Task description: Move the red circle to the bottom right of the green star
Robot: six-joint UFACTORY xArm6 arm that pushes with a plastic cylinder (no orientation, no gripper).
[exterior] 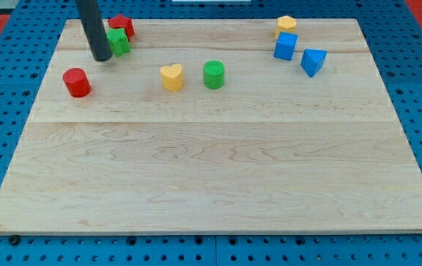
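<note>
No jaws on this rig, so nothing was open, shut or held; the arm ended in a bare rod and could only push.

My tip point(101, 58) sat near the top-left corner of the board point(218, 185), just left of the green star point(119, 41); touching or not, I couldn't tell. A red block point(123, 25), shape unclear, sat directly behind the star, toward the top edge, apparently in contact with it.

The red circle point(77, 82) stood near the left edge, below and left of my tip, clear of it and of the star.

My read: the push hadn't started. The circle needed to travel right and slightly toward the top edge, ending just below-right of the star.

How to do it well:
- Pull the tip away from the star first; a nudge there moves the reference.
- Loop round the circle's left side and come in slightly from below, without clipping it on the way.
- Push through the circle's centre; a round block probably slips off the rod if hit off-axis.
- Short, slow strokes, re-centre between them.
- Stop short of the star.

The yellow heart point(171, 77) and green circle point(213, 74) sat further right, likely past the stopping point. The blue blocks point(299, 53) and yellow block point(286, 24) near the top-right corner were irrelevant.
</note>
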